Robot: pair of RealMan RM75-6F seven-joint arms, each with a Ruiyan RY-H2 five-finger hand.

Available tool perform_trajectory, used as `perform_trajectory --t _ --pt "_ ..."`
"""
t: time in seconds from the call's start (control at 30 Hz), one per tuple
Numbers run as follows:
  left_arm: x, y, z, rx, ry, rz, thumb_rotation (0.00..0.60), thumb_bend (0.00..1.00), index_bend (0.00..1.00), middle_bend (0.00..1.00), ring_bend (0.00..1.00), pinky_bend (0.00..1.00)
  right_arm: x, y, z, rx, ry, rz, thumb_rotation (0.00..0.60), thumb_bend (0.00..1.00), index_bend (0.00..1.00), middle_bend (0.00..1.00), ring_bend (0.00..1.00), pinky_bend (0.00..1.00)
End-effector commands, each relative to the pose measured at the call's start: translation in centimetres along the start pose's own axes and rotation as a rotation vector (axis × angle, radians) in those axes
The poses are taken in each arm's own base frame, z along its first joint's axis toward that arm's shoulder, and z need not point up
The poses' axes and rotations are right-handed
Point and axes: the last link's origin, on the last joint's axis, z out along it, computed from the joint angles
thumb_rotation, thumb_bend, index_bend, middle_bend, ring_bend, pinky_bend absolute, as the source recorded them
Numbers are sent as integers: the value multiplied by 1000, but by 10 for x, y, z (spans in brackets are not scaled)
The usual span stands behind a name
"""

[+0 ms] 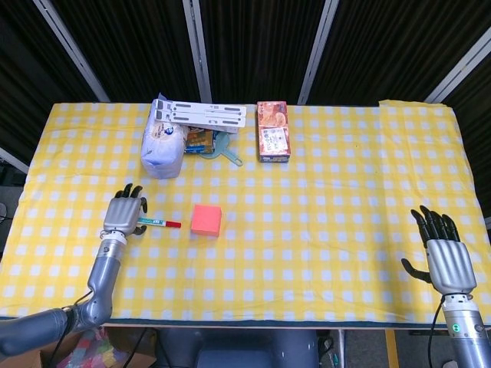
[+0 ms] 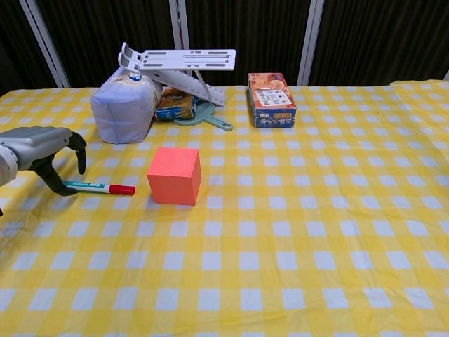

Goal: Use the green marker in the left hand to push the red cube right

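The red cube (image 1: pixel 206 220) (image 2: pixel 174 176) stands on the yellow checked cloth, left of centre. A green marker with a red cap (image 1: pixel 159 223) (image 2: pixel 98 187) lies flat just left of the cube, cap end toward it. My left hand (image 1: pixel 125 212) (image 2: pixel 43 149) hovers over the marker's left end with fingers curled downward and apart, holding nothing. My right hand (image 1: pixel 443 254) rests open at the table's right front edge, far from the cube; the chest view does not show it.
At the back stand a white-blue bag (image 1: pixel 163 146), a white slotted stand (image 1: pixel 201 115), a small box and a teal paddle (image 1: pixel 222 147) partly under it, and a snack box (image 1: pixel 273 132). The table's front edge (image 1: pixel 230 322) runs close below the left forearm.
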Motion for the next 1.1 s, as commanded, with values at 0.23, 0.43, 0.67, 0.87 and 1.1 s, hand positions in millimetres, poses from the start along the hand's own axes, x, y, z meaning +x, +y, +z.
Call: perform_trajectory --t 0.23,0.43,0.67,0.87,1.1 --pt "-5 7 5 4 -16 7 600 402 502 111 15 159 0 0 0 -1 -2 5 600 303 0 0 0 0" --pt "-7 6 5 10 -26 9 600 493 575 125 15 159 0 0 0 0 -1 6 600 303 0 0 0 0" --pt "-1 -1 -3 15 -15 -26 600 493 578 129 15 159 1 0 0 2 2 6 600 302 0 0 0 0" --pt "10 -11 -13 18 -2 -37 600 493 579 130 15 159 1 0 0 4 4 5 600 303 0 0 0 0" --pt "15 -16 -17 27 -9 -51 600 493 582 132 15 159 1 -1 -1 4 5 6 600 303 0 0 0 0"
